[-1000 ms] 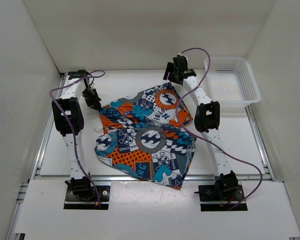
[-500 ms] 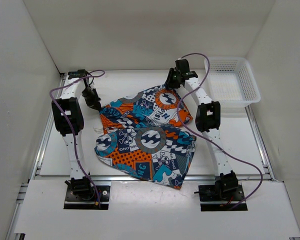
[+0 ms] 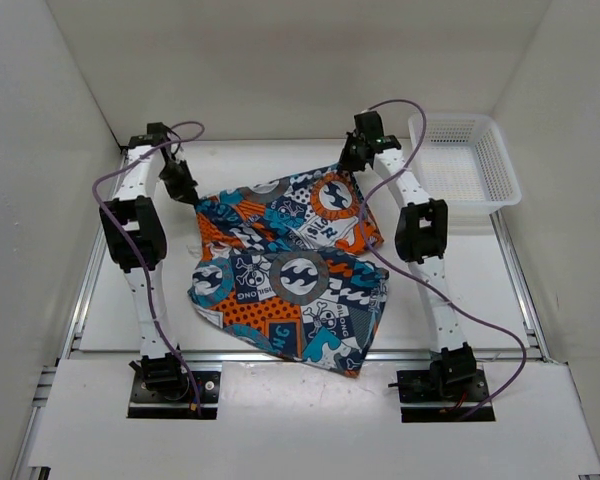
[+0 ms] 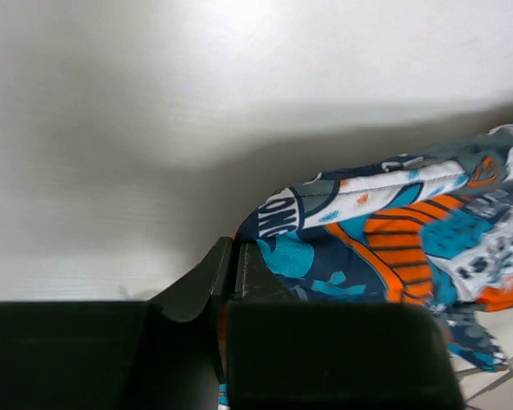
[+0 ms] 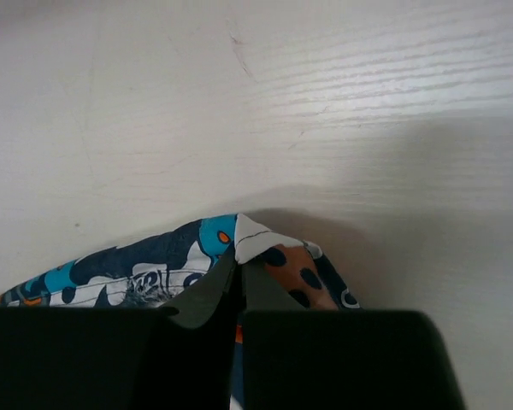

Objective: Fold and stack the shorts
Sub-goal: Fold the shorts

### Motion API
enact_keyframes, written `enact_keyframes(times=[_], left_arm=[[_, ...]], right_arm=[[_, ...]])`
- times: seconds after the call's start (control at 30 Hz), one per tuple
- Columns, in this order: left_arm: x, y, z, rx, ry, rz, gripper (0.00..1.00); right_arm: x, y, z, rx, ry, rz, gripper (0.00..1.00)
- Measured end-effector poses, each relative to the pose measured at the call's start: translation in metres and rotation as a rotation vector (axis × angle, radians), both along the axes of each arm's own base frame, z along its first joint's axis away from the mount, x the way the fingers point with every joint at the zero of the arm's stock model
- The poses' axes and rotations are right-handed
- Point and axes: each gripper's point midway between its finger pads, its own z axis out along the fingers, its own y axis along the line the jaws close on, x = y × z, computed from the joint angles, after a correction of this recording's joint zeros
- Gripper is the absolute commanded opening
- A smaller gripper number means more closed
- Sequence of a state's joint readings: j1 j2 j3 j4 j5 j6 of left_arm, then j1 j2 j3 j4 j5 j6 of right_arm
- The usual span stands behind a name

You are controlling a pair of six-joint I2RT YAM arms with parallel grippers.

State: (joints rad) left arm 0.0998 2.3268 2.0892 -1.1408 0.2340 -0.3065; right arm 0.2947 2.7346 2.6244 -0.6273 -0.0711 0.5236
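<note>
Both claws are clamped on the far corners of the shorts (image 3: 290, 270), which lie spread on the table (image 3: 470, 280): left gripper (image 3: 186, 193), right gripper (image 3: 351, 162). Since a second ago the right has closed on its corner and the left has risen a little; we judge a fold imminent.

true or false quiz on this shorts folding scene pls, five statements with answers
1. The left jaws are shut on a far corner of the shorts. True.
2. A white basket sits at the far right of the table. True.
3. The right jaws hang open above the basket. False: they are shut on the shorts' other far corner, left of the basket.
4. The shorts lie inside the basket. False: they lie on the table between the two arms.
5. The shorts are plain grey. False: they carry an orange, teal, navy and white print.
</note>
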Motion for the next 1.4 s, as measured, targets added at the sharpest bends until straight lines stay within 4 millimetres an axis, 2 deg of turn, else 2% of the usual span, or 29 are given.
enact_keyframes(times=[0.07,0.2,0.37,0.47,0.57,0.7,0.83,0.97,1.1,1.13,1.17,1.27,1.4], left_arm=[[0.014,0.003,0.02,-0.003,-0.063,0.004,0.1],[0.039,0.008,0.056,-0.029,-0.184,0.018,0.1],[0.041,0.001,0.082,-0.078,-0.242,0.011,0.1],[0.031,-0.004,0.088,-0.093,-0.241,0.006,0.1],[0.012,-0.008,0.092,-0.101,-0.22,0.004,0.1],[-0.014,-0.009,0.099,-0.092,-0.209,0.009,0.1],[-0.036,-0.006,0.109,-0.073,-0.219,0.014,0.1],[-0.058,0.001,0.12,-0.057,-0.239,0.042,0.1],[-0.089,0.012,0.13,-0.032,-0.251,0.1,0.1],[-0.097,0.014,0.131,-0.026,-0.251,0.116,0.1],[-0.106,0.016,0.13,-0.019,-0.248,0.131,0.1],[-0.133,0.017,0.12,-0.002,-0.222,0.179,0.1],[-0.177,0.015,0.097,0.02,-0.148,0.256,0.12]], right_arm=[[0.001,-0.004,0.024,-0.002,-0.033,-0.001,0.0],[0.003,-0.012,0.101,0.032,-0.153,0.01,0.0],[-0.022,-0.021,0.183,0.048,-0.258,0.049,0.0],[-0.047,-0.026,0.212,0.033,-0.286,0.086,0.0],[-0.083,-0.029,0.223,0.006,-0.281,0.124,0.0],[-0.154,-0.027,0.222,-0.046,-0.243,0.18,0.0],[-0.249,-0.018,0.213,-0.087,-0.213,0.271,0.0],[-0.346,0.002,0.2,-0.109,-0.211,0.416,0.0],[-0.425,0.021,0.185,-0.107,-0.207,0.553,0.0],[-0.439,0.025,0.18,-0.108,-0.201,0.583,0.0],[-0.459,0.032,0.172,-0.111,-0.189,0.63,0.0],[-0.5,0.043,0.14,-0.158,-0.136,0.718,0.0],[-0.548,0.041,0.084,-0.275,-0.036,0.803,0.0]])
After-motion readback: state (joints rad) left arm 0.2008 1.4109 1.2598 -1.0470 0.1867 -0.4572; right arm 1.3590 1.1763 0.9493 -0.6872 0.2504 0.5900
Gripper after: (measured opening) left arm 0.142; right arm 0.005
